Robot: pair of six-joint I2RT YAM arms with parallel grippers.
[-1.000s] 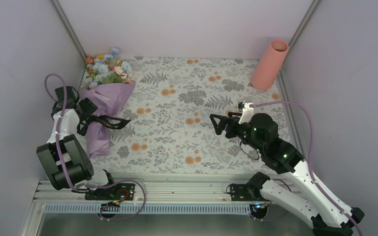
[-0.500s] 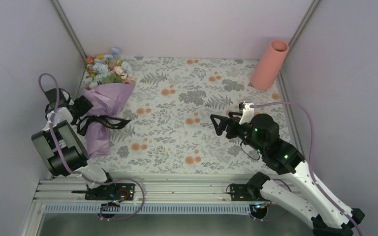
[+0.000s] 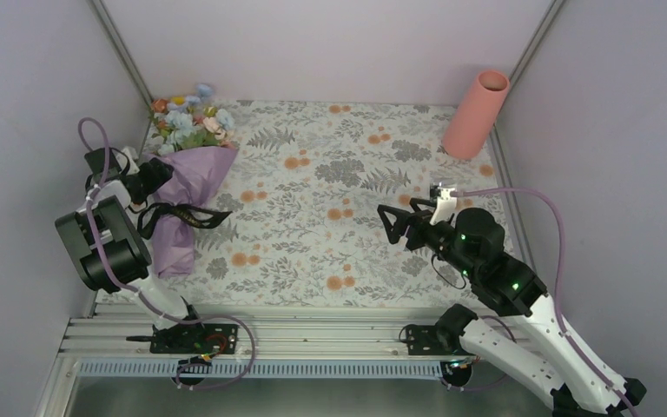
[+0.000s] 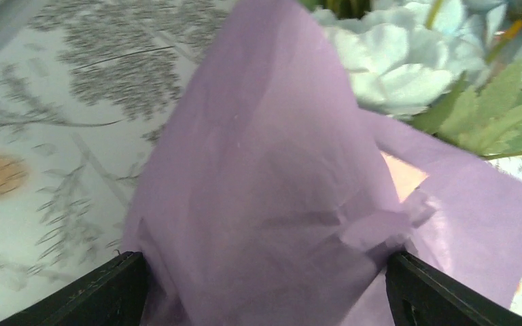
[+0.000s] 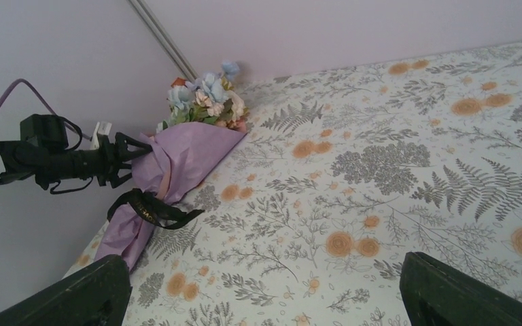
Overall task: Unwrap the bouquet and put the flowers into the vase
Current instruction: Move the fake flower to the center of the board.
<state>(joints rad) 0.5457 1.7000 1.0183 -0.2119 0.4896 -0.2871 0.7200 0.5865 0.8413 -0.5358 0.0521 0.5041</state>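
Note:
The bouquet (image 3: pixel 182 195) lies at the table's left edge, wrapped in lilac paper (image 4: pixel 265 170) and tied with a black ribbon (image 3: pixel 187 217). Its flowers (image 3: pixel 187 122) point to the far left corner. My left gripper (image 3: pixel 155 174) comes in from the left at the upper part of the wrap. It is open wide, and the paper fills the gap between its fingers (image 4: pixel 102 292). The salmon-pink vase (image 3: pixel 476 113) stands at the far right corner. My right gripper (image 3: pixel 392 221) hovers open over mid-table with nothing in it, facing the bouquet (image 5: pixel 177 156).
The floral tablecloth (image 3: pixel 339 200) covers the table. Grey walls close in on the left, back and right, and the left arm (image 3: pixel 104 243) sits tight against the left wall. A purple cable (image 3: pixel 538 195) loops over the right arm.
My left gripper has moved up along the bouquet's left side toward the flower end. The right arm has shifted slightly nearer and to the right, still open.

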